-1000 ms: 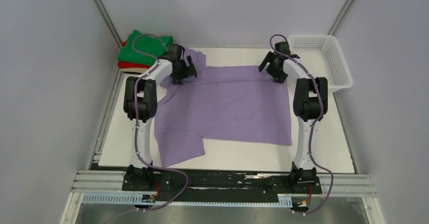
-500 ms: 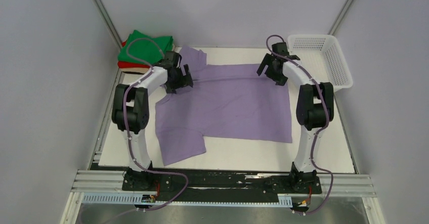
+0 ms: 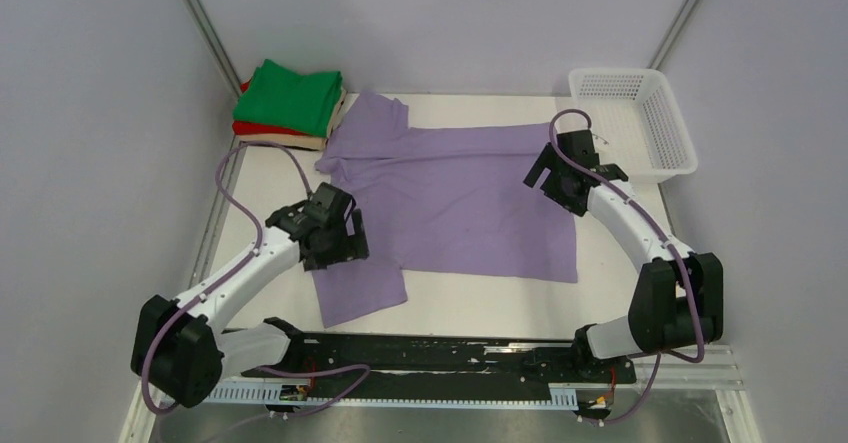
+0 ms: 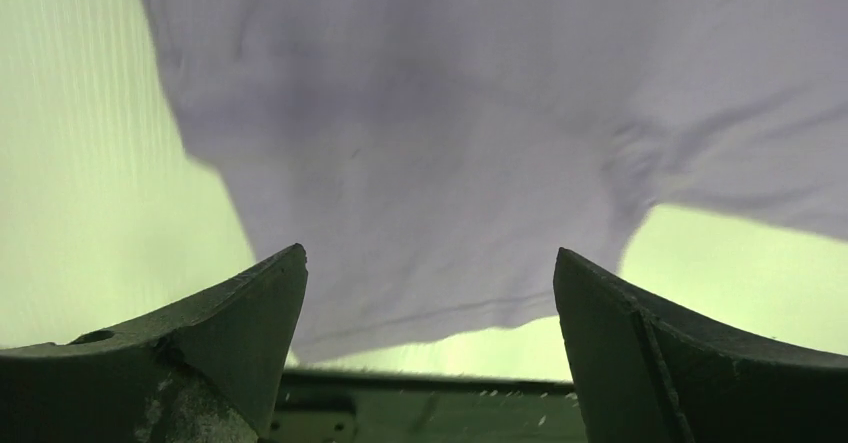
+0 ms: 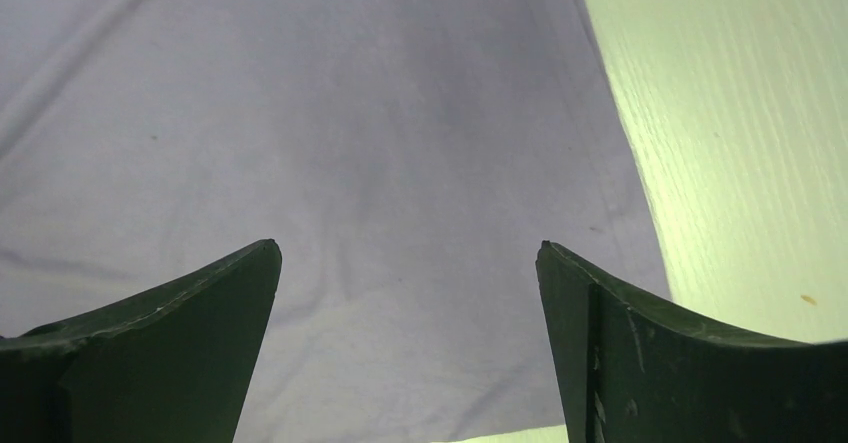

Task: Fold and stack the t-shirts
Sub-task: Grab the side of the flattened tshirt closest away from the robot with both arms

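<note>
A large lavender t-shirt (image 3: 460, 198) lies spread flat on the white table, sleeves to the left. Its cloth also fills the left wrist view (image 4: 430, 133) and the right wrist view (image 5: 330, 153). Folded green (image 3: 292, 96), red (image 3: 262, 128) and beige (image 3: 280, 142) t-shirts sit stacked at the far left corner. My left gripper (image 3: 338, 243) hangs open over the near-left sleeve, nothing between its fingers (image 4: 240, 333). My right gripper (image 3: 560, 178) hangs open over the shirt's right edge, its fingers (image 5: 620, 343) empty.
A white plastic mesh basket (image 3: 680, 138) stands at the far right corner. Grey walls close in both sides. The black rail (image 3: 440, 353) with the arm bases runs along the near edge of the white table (image 3: 480, 298).
Both arms pulled back from the shirt's far edge toward me: the left swung down to the near-left sleeve, the right rose over the right edge. Both grippers stayed open. The shirt lies unmoved.
</note>
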`<state>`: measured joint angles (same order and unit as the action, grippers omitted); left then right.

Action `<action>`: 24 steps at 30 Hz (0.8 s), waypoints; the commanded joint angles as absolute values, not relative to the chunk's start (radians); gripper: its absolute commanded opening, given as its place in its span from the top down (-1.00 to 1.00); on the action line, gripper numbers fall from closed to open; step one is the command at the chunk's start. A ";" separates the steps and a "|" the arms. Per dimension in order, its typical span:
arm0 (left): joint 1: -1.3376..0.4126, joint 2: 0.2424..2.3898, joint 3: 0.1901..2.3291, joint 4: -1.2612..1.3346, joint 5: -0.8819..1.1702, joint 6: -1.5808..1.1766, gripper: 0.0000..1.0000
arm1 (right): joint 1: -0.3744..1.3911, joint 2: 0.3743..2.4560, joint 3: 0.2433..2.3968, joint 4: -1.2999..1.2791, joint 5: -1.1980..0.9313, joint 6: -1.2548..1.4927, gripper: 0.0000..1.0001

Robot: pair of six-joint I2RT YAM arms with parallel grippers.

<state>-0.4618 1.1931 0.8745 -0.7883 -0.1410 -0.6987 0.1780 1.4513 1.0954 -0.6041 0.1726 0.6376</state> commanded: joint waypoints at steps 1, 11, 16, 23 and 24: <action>-0.489 1.041 0.707 -0.898 -0.127 -0.898 -0.98 | 0.175 1.379 1.031 -0.557 0.219 0.653 -1.00; -0.528 0.896 0.519 -0.920 -0.038 -1.061 -0.85 | 0.153 1.405 1.011 -0.555 0.215 0.630 -1.00; -0.541 0.945 0.518 -0.923 -0.053 -1.049 -0.83 | 0.133 1.421 1.008 -0.553 0.194 0.621 -1.00; -0.543 1.027 0.554 -0.858 -0.088 -1.046 -0.76 | 0.087 1.422 1.003 -0.547 0.153 0.614 -1.00; -0.548 1.044 0.557 -0.843 -0.088 -1.049 -0.75 | 0.079 1.419 1.003 -0.546 0.147 0.614 -1.00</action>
<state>-0.5373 1.0061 0.5137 -0.9016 -0.0624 -1.0214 0.1051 1.4235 1.0054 -0.5858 0.1734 0.6323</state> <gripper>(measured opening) 0.884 0.998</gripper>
